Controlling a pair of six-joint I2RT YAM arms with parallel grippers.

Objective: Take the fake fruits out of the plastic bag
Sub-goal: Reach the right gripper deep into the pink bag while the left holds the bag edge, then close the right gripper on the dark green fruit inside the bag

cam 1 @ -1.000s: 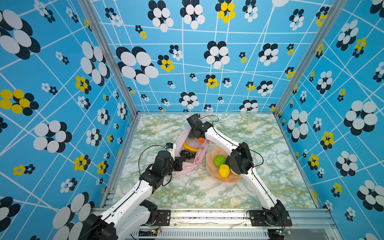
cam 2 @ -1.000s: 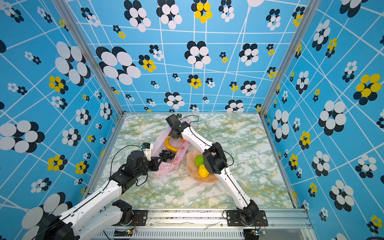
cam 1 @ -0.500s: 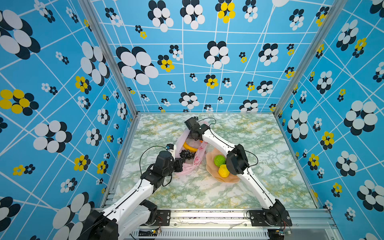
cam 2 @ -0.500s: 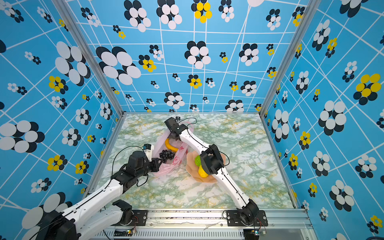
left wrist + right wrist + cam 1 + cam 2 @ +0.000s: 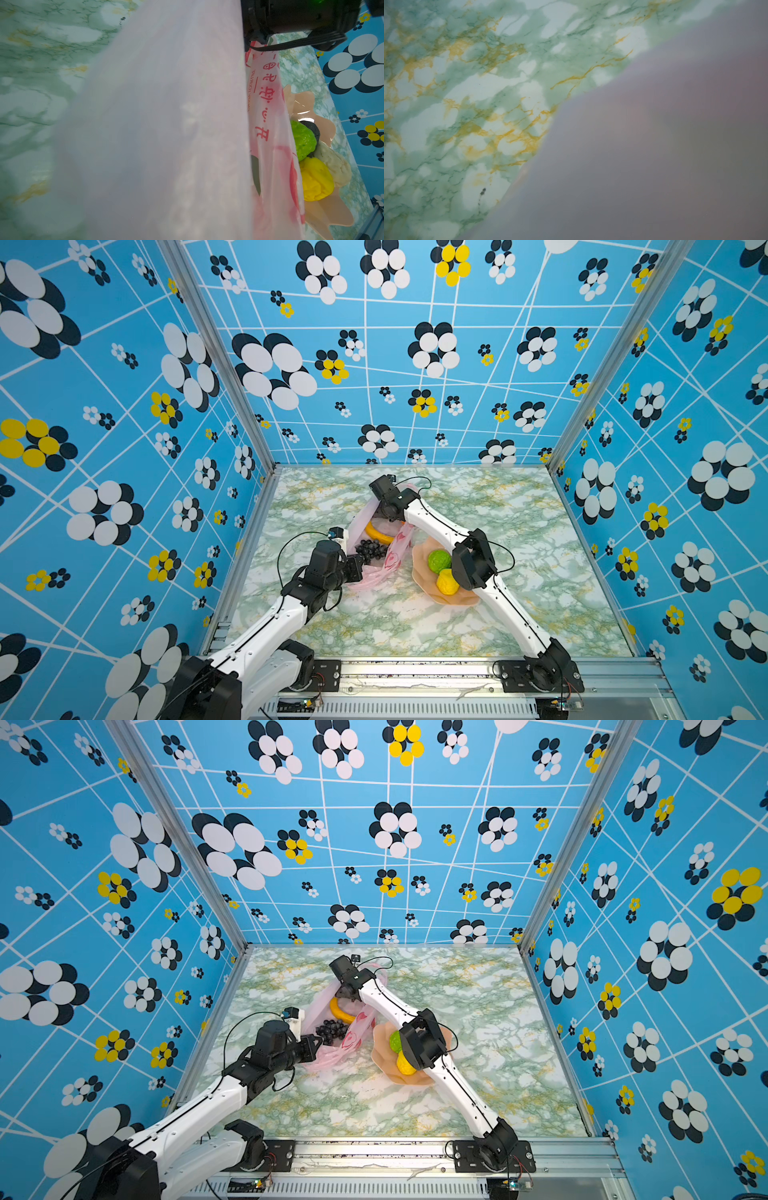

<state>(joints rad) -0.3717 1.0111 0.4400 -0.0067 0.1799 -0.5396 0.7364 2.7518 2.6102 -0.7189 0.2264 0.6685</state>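
blue flower-print walls (image 5: pixel 124 448) on three sides, green marble-look table (image 5: pixel 415 626). pink bag (image 5: pixel 392 558) lies left of centre on the table, long axis near-to-far, red print on its right side. banana (image 5: pixel 376 534) and grapes (image 5: pixel 370 549) lie within the bag's outline in both top views, banana farther, grapes nearer, close together. peach wavy dish (image 5: pixel 453 599) sits just right of the bag. on the dish: green fruit (image 5: pixel 439 561) on the far side, yellow fruit (image 5: pixel 446 581) on the near side, touching each other. left wrist view adds a dark fruit (image 5: pixel 311 127) against the green one and a beige fruit (image 5: pixel 334 164) against the yellow one; all four are bunched together on the dish. left gripper (image 5: pixel 363 568) is at the bag's near-left end, fingers pressed together on bunched pink plastic; bag film fills most of its wrist view. right gripper (image 5: pixel 388 512) reaches across the middle to the bag's far end, pointing down at it. its fingers are hidden under the wrist in both top views, and its wrist view shows only blurred pink film over the table, so can't tell if they're spread or pinching anything. right arm (image 5: pixel 473 564) elbow hangs over the dish and covers its right part.
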